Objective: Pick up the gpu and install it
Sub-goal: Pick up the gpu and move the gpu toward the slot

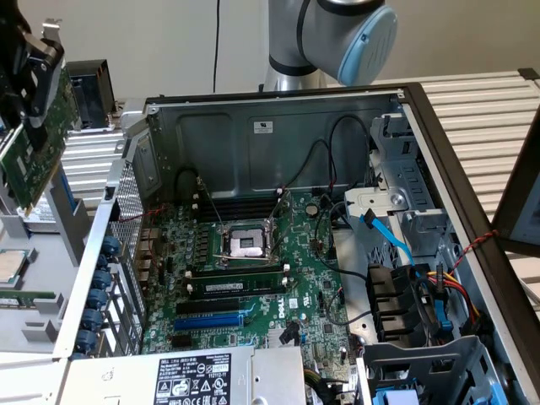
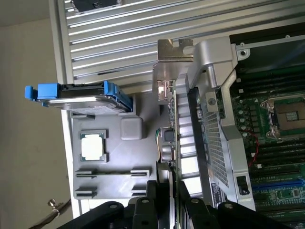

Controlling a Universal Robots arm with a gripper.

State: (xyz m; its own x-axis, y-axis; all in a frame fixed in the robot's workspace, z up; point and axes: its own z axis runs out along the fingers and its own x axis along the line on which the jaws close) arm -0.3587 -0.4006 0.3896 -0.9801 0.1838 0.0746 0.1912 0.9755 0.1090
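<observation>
Slatted metal table (image 1: 481, 110), open computer case (image 1: 278, 143) on it. Item: gpu (image 1: 34, 160), aloft outside the case's edge at the exterior view's left, my pincer (image 1: 29, 76) clamped on it. Handling, I judge: carry edge-on, bracket (image 2: 174, 52) clear of the case rim.

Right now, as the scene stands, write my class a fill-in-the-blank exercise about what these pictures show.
The black gripper holds the thin green graphics card ____ (inside/outside) the grey metal computer case.
The silver square processor chip lies on a grey ____.
The flat silver hard drive has ____ plastic rails.
Missing words: outside; tray; blue.
</observation>
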